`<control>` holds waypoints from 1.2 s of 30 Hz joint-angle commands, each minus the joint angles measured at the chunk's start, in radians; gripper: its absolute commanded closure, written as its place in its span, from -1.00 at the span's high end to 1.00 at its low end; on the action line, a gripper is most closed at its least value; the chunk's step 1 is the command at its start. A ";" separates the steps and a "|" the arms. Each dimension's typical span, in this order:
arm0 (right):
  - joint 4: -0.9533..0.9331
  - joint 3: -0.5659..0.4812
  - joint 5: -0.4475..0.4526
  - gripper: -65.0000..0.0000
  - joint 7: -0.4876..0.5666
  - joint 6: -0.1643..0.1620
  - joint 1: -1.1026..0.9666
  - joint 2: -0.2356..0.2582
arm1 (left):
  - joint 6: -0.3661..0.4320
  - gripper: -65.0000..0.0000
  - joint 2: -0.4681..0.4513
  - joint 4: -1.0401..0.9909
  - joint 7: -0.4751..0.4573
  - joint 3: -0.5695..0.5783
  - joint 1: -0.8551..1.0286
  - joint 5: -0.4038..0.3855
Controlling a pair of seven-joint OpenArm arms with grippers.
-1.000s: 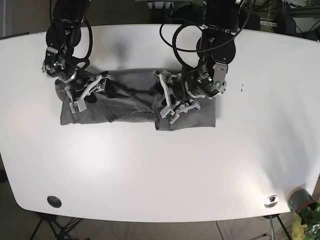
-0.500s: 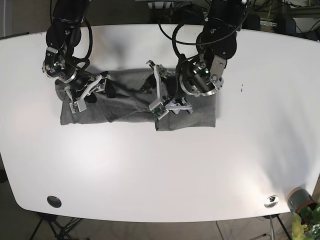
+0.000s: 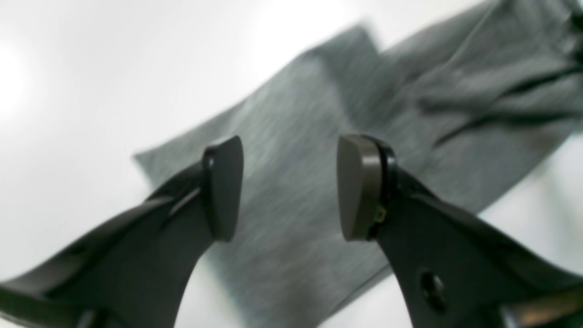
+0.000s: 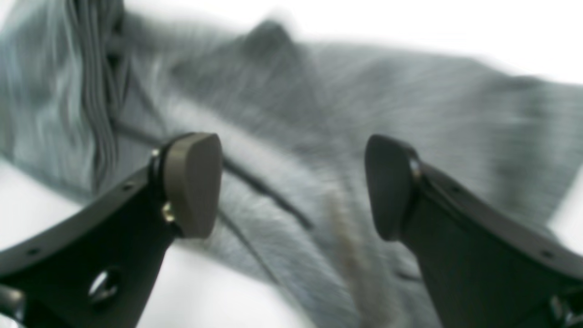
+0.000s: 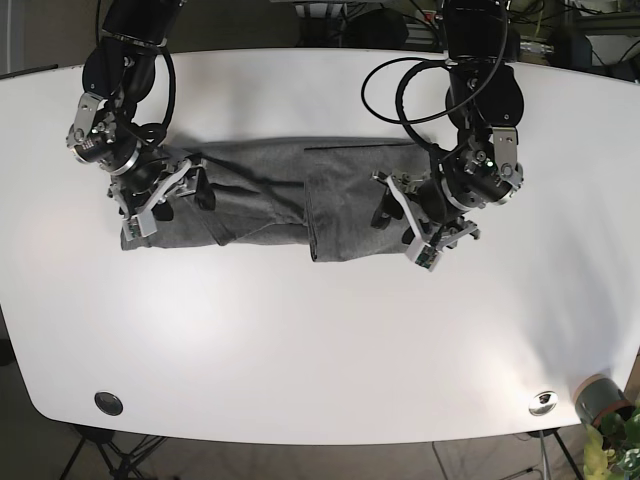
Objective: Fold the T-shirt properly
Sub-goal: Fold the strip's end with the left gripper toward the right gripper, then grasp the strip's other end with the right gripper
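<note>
Where T-shirt [image 5: 270,200] ends, bare white table [image 5: 320,340].

Overhead base view; two close wrist views sharing the T-shirt [image 5: 300,200].

Blurred gray T-shirt [image 4: 346,114] in both wrist views, folds indistinct, edges cropped.
</note>
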 commanded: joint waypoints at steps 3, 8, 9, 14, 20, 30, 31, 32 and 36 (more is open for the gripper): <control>0.032 0.121 0.111 0.47 -0.096 0.001 0.073 0.011 | -0.084 -0.04 -0.027 -0.033 -0.078 -0.066 -0.011 -0.006; 0.012 0.281 0.132 0.48 -0.191 0.001 0.145 0.015 | -0.123 -0.05 -0.033 -0.111 -0.083 -0.115 -0.013 -0.006; -0.003 0.302 0.132 0.48 -0.203 0.001 0.159 0.022 | -0.123 -0.05 -0.033 -0.127 -0.083 -0.126 -0.014 -0.006; -0.175 0.381 0.137 0.48 -0.225 0.004 0.222 0.108 | -0.151 -0.05 -0.035 -0.228 -0.124 -0.153 -0.028 0.000; -0.413 0.442 0.139 0.48 -0.222 0.021 0.265 0.186 | -0.160 -0.05 -0.064 -0.340 -0.193 -0.136 -0.042 0.001; -0.549 0.444 0.139 0.48 -0.222 0.073 0.262 0.182 | -0.165 -0.05 -0.087 -0.360 -0.207 -0.112 -0.069 -0.002; -0.548 0.442 0.139 0.48 -0.222 0.073 0.256 0.168 | -0.165 -0.05 -0.090 -0.360 -0.207 -0.112 -0.069 -0.002; -0.548 0.442 0.139 0.48 -0.222 0.073 0.253 0.159 | -0.165 -0.05 -0.092 -0.360 -0.207 -0.112 -0.069 -0.002; -0.548 0.439 0.139 0.48 -0.222 0.073 0.250 0.128 | -0.165 -0.05 -0.095 -0.363 -0.208 -0.112 -0.066 0.001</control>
